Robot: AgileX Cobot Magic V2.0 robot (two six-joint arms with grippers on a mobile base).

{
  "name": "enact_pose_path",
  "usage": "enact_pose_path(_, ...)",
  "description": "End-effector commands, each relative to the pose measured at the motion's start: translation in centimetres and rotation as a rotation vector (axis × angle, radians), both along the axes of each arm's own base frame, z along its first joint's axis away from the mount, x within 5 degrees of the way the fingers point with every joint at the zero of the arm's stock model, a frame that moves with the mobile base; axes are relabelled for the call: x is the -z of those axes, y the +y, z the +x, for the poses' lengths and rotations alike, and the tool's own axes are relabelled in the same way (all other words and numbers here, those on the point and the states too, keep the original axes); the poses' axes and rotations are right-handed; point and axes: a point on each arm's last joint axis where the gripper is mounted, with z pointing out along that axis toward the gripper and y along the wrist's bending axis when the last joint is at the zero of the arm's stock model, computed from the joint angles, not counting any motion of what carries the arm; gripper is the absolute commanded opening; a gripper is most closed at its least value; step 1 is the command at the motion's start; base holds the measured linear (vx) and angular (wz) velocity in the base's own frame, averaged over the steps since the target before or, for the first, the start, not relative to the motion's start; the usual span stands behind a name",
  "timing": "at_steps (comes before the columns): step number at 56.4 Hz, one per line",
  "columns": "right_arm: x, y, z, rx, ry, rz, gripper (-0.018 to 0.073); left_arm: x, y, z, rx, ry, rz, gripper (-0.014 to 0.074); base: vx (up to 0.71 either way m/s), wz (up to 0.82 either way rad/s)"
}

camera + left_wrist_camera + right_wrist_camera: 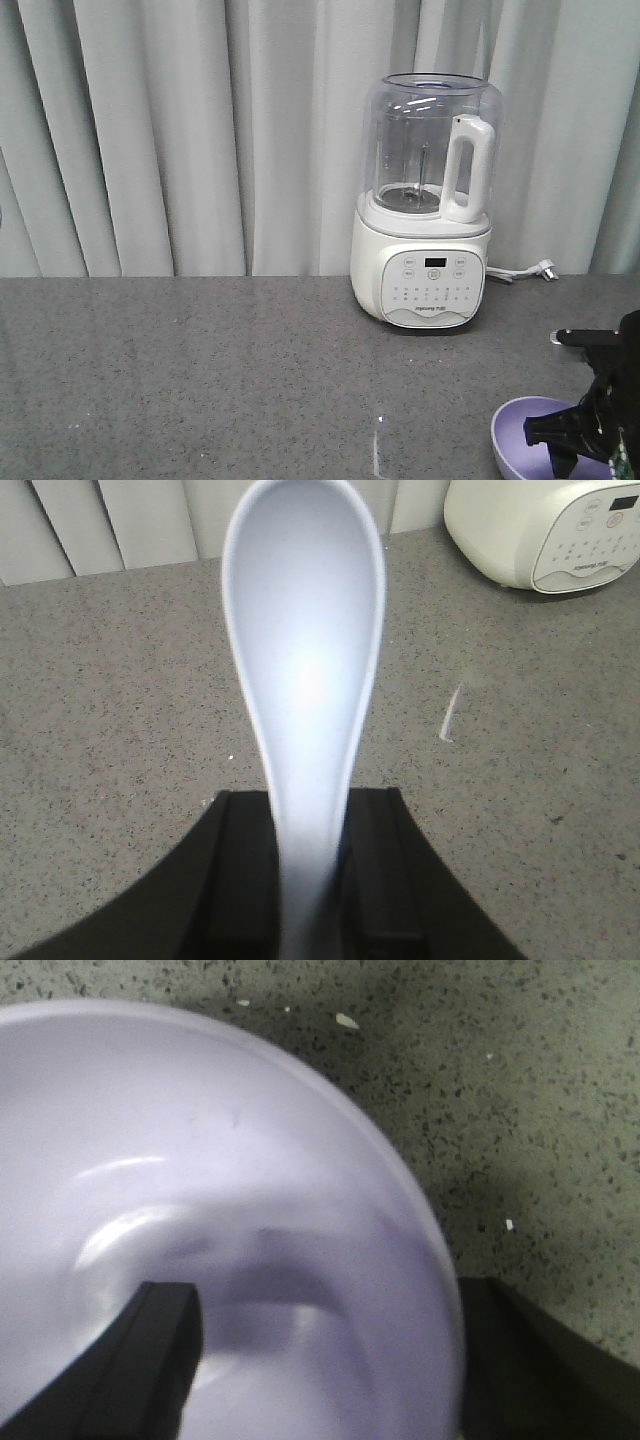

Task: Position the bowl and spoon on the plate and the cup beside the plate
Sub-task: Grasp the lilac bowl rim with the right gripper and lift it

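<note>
— Nearest the left wrist camera, what sits between the fingers?

— The spoon (305, 660). The left gripper (310, 815) is clamped on its handle, with a black finger on each side. The scoop points away from the lens, hollow side up, over the grey speckled countertop (120, 710).

— And the right arm?

— Its wrist view is almost filled by the bowl (200, 1160). The right gripper (330, 1300) straddles the rim with its jaws spread wide. One finger is down inside the bowl and the other is outside, close against the rim. The wall is not pinched between them.

— Where does the bowl lie on the counter?

— It is at the lower right corner of the front view, partly cut off by the frame, with the black gripper reaching into it. It rests on the surface.

— What is farther back?

— A short white streak (450, 715) marks the counter ahead of the spoon. Beyond that a white blender (428, 200) with a clear jug stands at the back, well apart from the bowl. Its plug (545, 268) lies just right of the base. A pale pleated curtain (150, 130) hangs behind everything.
</note>
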Motion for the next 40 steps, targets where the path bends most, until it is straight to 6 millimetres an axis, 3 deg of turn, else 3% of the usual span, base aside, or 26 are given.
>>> enact_pose_path(1, -2.4, -0.2, 0.6, -0.015, -0.122, -0.015, 0.0355, -1.6, 0.0, -0.4, 0.001, -0.102, -0.036, -0.0006, 0.00, 0.00)
enact_pose_path(11, -2.4, -0.2, 0.6, -0.030, -0.128, -0.020, -0.0015, -1.6, 0.0, -0.4, 0.001, -0.101, -0.035, -0.0006, 0.00, 0.00)
enact_pose_path(19, -2.5, -0.2, 0.5, -0.046, -0.122, -0.026, -0.0013, -1.6, 0.0, -0.4, 0.001, -0.101, -0.035, -0.0006, 0.00, 0.00)
enact_pose_path(25, -3.7, -0.2, 0.0, -0.078, -0.153, -0.037, -0.0011, -1.6, 0.0, -0.4, 0.001, -0.105, -0.036, -0.0006, 0.00, 0.00)
enact_pose_path(33, -7.3, -0.1, -1.5, -0.094, -0.284, -0.039, -0.0011, -1.8, 0.0, -0.4, 0.004, -0.125, -0.023, -0.0006, 0.00, 0.00)
enact_pose_path(40, -12.1, 0.1, -4.3, -0.162, -0.469, -0.040, -0.0011, -2.0, 0.0, -0.3, 0.005, -0.151, -0.017, -0.0006, 0.00, 0.00)
